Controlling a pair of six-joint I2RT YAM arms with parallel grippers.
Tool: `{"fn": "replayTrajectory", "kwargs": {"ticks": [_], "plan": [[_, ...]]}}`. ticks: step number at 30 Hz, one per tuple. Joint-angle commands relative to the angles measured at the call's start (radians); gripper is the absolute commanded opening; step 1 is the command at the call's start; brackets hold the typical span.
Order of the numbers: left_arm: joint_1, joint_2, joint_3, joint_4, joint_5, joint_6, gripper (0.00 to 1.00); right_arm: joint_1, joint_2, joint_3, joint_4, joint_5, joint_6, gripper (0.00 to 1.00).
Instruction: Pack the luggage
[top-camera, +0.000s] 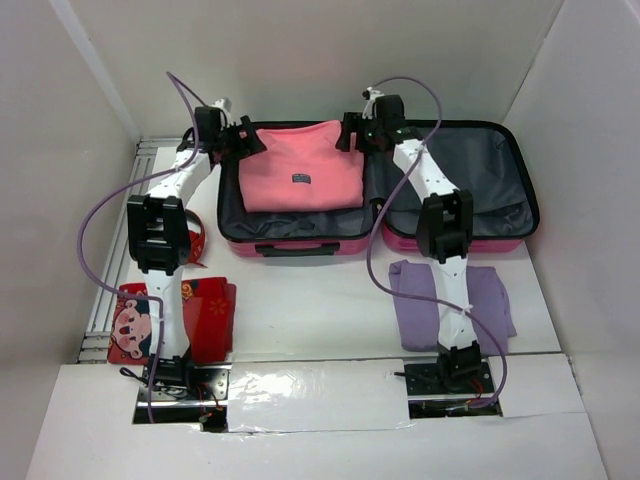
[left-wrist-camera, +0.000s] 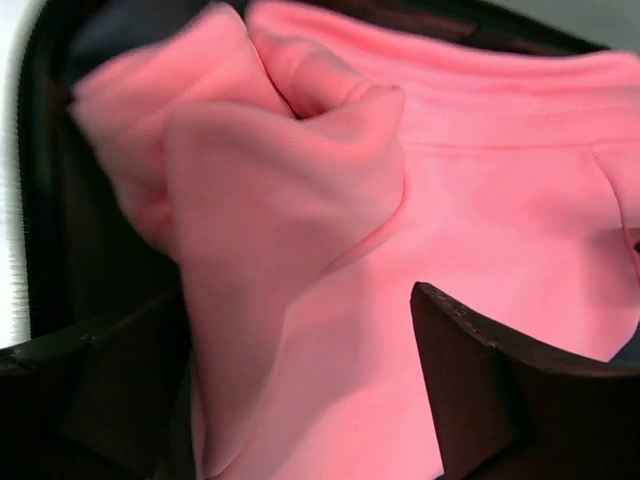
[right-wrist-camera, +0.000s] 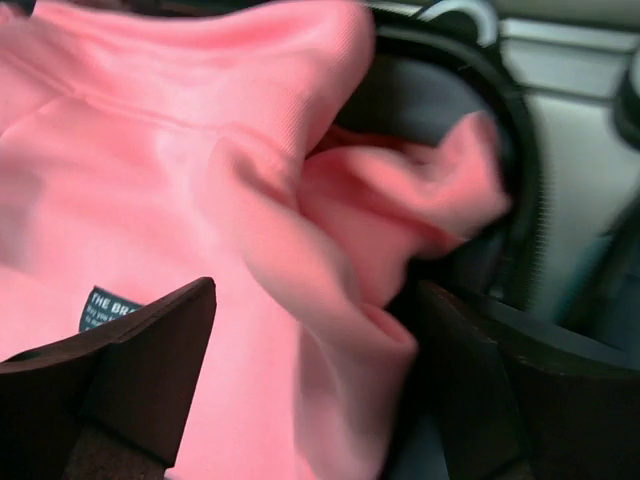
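Left wrist: L fingers (left-wrist-camera: 490, 390) wide over blurry pink top (left-wrist-camera: 480, 180); R fingers (right-wrist-camera: 140, 360) likewise; luggage (left-wrist-camera: 45, 200) cropped.

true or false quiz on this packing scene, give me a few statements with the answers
The pink garment lies in the left half of the suitcase. True.
The purple garment is inside the suitcase. False: it lies on the table in front of it.
The suitcase is shut. False: it lies open.
The left gripper and the right gripper both have their jaws apart. True.
A red garment lies on the table, left of the purple one. True.
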Motion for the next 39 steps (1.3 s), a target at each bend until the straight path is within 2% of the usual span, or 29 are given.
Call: {"fn": "replayTrajectory", "kwargs": {"ticks": [1, 3, 7, 9, 10, 11, 13, 14, 15, 17, 19, 22, 25, 31, 37, 38, 39], "plan": [[0.042, -0.114, 0.079, 0.042, -0.065, 0.064, 0.98, -0.029, -0.153, 0.04, -0.03, 0.074, -0.049, 0.89], [0.032, -0.167, 0.089, 0.042, -0.065, 0.076, 1.0, -0.029, -0.199, 0.04, -0.03, 0.1, -0.058, 0.9], [0.01, -0.253, 0.089, 0.028, -0.17, 0.114, 1.0, -0.019, -0.296, 0.003, -0.03, 0.16, -0.082, 0.9], [0.001, -0.287, 0.076, 0.028, -0.223, 0.114, 1.0, -0.007, -0.334, -0.026, -0.021, 0.173, -0.092, 0.87], [0.001, -0.319, 0.045, 0.028, -0.223, 0.114, 0.98, -0.007, -0.334, -0.037, -0.02, 0.173, -0.092, 0.83], [0.001, -0.331, 0.024, 0.068, -0.195, 0.102, 0.98, 0.004, -0.348, -0.06, 0.004, 0.159, -0.101, 0.72], [-0.011, -0.341, -0.027, 0.102, -0.16, 0.082, 0.95, 0.026, -0.348, -0.071, 0.022, 0.133, -0.101, 0.61], [-0.028, -0.327, -0.027, 0.102, -0.151, 0.082, 0.9, 0.036, -0.321, -0.08, 0.023, 0.124, -0.101, 0.53], [-0.039, -0.313, -0.027, 0.102, -0.16, 0.067, 0.88, 0.045, -0.301, -0.065, 0.023, 0.124, -0.101, 0.43], [-0.071, -0.274, -0.015, 0.102, -0.18, 0.067, 0.83, 0.076, -0.224, -0.005, -0.003, 0.146, -0.101, 0.35], [-0.08, -0.201, -0.004, 0.091, -0.229, 0.033, 0.71, 0.091, -0.172, 0.018, -0.013, 0.179, -0.11, 0.3], [-0.093, -0.142, -0.038, 0.129, -0.301, -0.027, 0.67, 0.091, -0.085, 0.029, -0.013, 0.191, -0.11, 0.29], [-0.077, -0.056, -0.061, 0.172, -0.301, -0.111, 0.65, 0.065, -0.019, 0.029, 0.012, 0.191, -0.098, 0.29], [-0.033, 0.145, 0.06, 0.097, -0.301, -0.146, 0.64, 0.028, 0.124, 0.078, 0.024, 0.173, -0.089, 0.31], [-0.033, 0.104, 0.051, 0.142, -0.22, -0.119, 0.67, 0.019, 0.126, 0.124, 0.003, 0.119, -0.089, 0.31], [-0.042, 0.066, 0.051, 0.142, -0.171, -0.095, 0.7, 0.019, 0.047, 0.124, 0.003, 0.075, -0.089, 0.34], [-0.042, 0.044, 0.051, 0.142, -0.171, -0.084, 0.7, 0.028, 0.046, 0.124, 0.003, 0.074, -0.089, 0.37]]}}
